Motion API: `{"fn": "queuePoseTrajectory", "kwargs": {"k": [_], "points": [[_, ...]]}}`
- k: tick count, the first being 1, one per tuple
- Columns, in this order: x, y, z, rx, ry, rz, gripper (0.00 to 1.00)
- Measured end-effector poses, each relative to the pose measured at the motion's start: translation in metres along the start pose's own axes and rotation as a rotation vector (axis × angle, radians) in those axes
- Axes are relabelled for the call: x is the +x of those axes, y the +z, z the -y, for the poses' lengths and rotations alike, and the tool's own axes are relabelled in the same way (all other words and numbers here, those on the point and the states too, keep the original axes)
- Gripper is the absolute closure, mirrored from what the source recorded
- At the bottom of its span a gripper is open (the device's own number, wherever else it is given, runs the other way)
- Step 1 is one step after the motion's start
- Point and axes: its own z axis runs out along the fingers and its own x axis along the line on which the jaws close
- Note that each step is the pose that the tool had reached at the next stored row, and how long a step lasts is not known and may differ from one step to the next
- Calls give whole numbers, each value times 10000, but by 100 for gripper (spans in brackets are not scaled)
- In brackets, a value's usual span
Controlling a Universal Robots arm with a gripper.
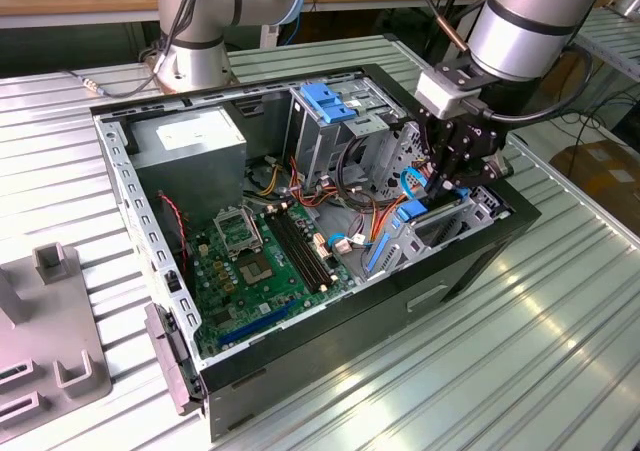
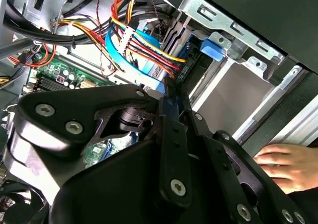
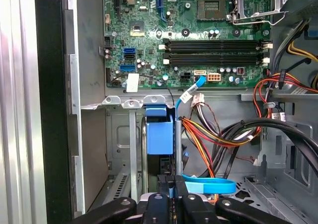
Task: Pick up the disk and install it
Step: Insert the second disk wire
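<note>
1. Nearest me, at 5 o'clock in the exterior view, the ribbed metal table (image 1: 480, 371) runs under everything. A grey fixture (image 1: 50, 331) sits on it at 8 o'clock.
2. The open case (image 1: 330, 341) lies on its side in the middle of the table, with its black wall toward me.
3. Inside it, the green board (image 1: 255, 266) covers the floor toward 7 o'clock.
4. At 3 o'clock of the case is the metal drive cage (image 1: 450, 226), and the gripper (image 1: 442, 193) hangs straight down over it.
5. The claw is clenched on the disk (image 1: 412, 212). In the first wrist view the blue-framed disk (image 3: 160, 137) stands on edge between the cage walls, with the black fingers (image 3: 158, 206) pinching its upper end.
6. Red, yellow and orange cables (image 3: 208, 134) and a blue ribbon loop (image 3: 208, 186) lie just beside the disk.
7. In the second wrist view a hand (image 2: 288, 167) rests just outside the cage.
8. Farther back, at 10 o'clock in the case, is a grey box (image 1: 195, 146) with a white label. A light-blue latch (image 1: 325, 103) stands at 12 o'clock.
9. Farthest off, at 11 o'clock, the arm's base (image 1: 195, 51) stands on the table.
</note>
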Motion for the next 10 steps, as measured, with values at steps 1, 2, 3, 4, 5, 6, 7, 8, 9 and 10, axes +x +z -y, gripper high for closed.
{"fn": "queuePoseTrajectory", "kwargs": {"k": [1,2,3,4,5,6,7,8,9,10], "points": [[0,1,0,0,1,2,83],[-3,6,1,4,-1,29,83],[-1,2,2,3,0,30,76],[-1,-25,4,1,1,24,76],[0,-61,9,0,0,5,76],[0,-115,13,1,1,12,76],[1,-177,17,1,1,4,76],[1,-181,18,0,1,10,76],[1,-182,18,0,1,9,76],[1,-184,18,0,0,7,78]]}}
